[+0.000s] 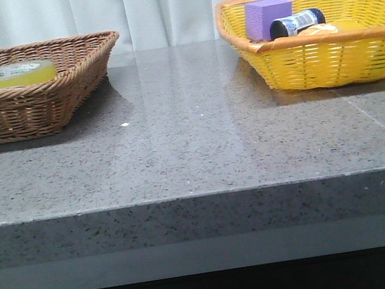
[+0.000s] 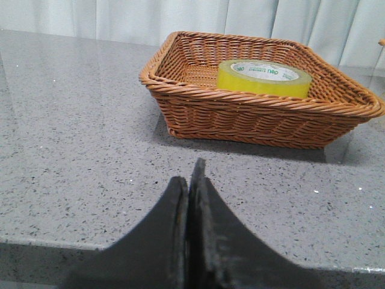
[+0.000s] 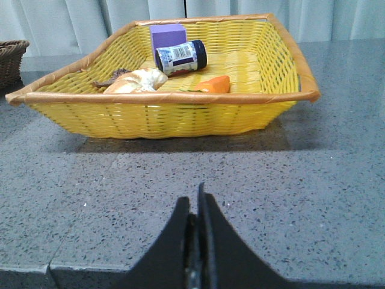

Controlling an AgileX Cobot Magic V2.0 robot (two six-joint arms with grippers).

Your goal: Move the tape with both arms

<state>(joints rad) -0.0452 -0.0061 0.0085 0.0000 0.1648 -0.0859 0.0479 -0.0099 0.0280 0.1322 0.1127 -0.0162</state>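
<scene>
The tape (image 1: 6, 76), a wide yellow-green roll with a white core printed in green, lies flat in the brown wicker basket (image 1: 60, 92) at the back left of the table. It also shows in the left wrist view (image 2: 264, 78), inside that basket (image 2: 258, 117). My left gripper (image 2: 191, 174) is shut and empty, low over the near table edge, well short of the basket. My right gripper (image 3: 195, 198) is shut and empty, near the table edge in front of the yellow basket (image 3: 180, 114). Neither gripper shows in the front view.
The yellow basket (image 1: 325, 57) at the back right holds a purple block (image 1: 267, 17), a dark bottle (image 1: 296, 23) lying on its side, a bread-like piece (image 3: 135, 81) and an orange piece (image 3: 213, 85). Grey speckled table (image 1: 192, 144) between the baskets; white curtain behind.
</scene>
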